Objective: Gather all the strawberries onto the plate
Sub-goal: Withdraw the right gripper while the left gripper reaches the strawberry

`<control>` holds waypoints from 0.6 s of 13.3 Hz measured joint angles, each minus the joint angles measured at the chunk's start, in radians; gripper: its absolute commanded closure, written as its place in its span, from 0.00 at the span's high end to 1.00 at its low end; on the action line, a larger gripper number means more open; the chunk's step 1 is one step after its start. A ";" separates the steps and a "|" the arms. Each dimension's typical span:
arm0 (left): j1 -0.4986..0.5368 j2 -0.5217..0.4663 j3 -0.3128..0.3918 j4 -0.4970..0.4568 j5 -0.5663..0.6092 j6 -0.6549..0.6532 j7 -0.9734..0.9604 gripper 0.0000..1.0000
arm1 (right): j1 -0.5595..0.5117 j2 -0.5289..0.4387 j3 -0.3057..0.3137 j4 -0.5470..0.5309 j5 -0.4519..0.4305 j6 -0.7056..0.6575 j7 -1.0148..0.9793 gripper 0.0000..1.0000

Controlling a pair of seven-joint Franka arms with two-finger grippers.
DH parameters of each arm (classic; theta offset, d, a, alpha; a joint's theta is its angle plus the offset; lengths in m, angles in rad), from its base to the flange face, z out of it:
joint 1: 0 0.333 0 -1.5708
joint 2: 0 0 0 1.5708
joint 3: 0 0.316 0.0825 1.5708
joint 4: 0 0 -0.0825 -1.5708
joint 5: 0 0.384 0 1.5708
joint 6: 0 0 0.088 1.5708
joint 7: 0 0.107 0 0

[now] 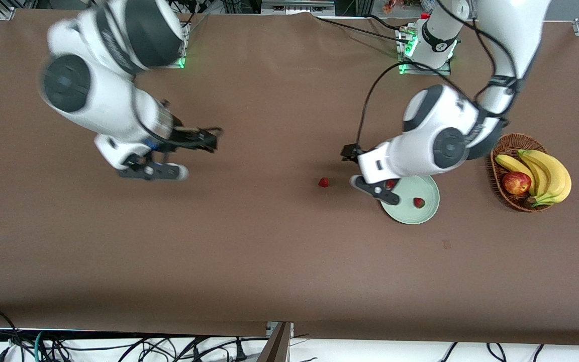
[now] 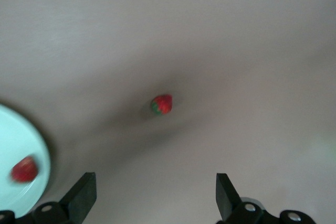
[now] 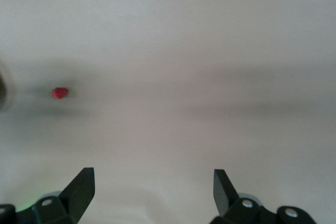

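Observation:
The pale green plate (image 1: 406,210) lies toward the left arm's end of the table. One strawberry (image 1: 419,202) rests in it. A second strawberry (image 1: 390,184) also lies in the plate, partly hidden under my left gripper (image 1: 377,187). That gripper hangs open and empty over the plate's rim. The third strawberry (image 1: 323,182) lies on the bare table beside the plate, toward the right arm's end. The left wrist view shows this strawberry (image 2: 161,104) ahead of the open left gripper (image 2: 156,190), with the plate (image 2: 16,137) at the edge. My right gripper (image 1: 176,168) hovers open and empty over bare table.
A brown wicker basket (image 1: 501,151) with bananas (image 1: 546,173) and a red-yellow apple (image 1: 516,183) stands beside the plate at the left arm's end. The right wrist view shows the loose strawberry (image 3: 60,93) far ahead of the right gripper (image 3: 154,187). Brown cloth covers the table.

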 measured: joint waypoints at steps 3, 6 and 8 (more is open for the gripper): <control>-0.073 0.081 0.001 -0.035 0.129 0.168 -0.068 1.00 | 0.004 -0.169 -0.001 -0.137 -0.152 -0.020 -0.041 1.00; -0.120 0.150 0.001 -0.035 0.267 0.247 -0.191 1.00 | -0.004 -0.309 0.007 -0.285 -0.241 -0.014 -0.080 1.00; -0.143 0.177 0.002 -0.035 0.352 0.272 -0.262 1.00 | -0.073 -0.354 0.060 -0.332 -0.255 -0.009 -0.131 1.00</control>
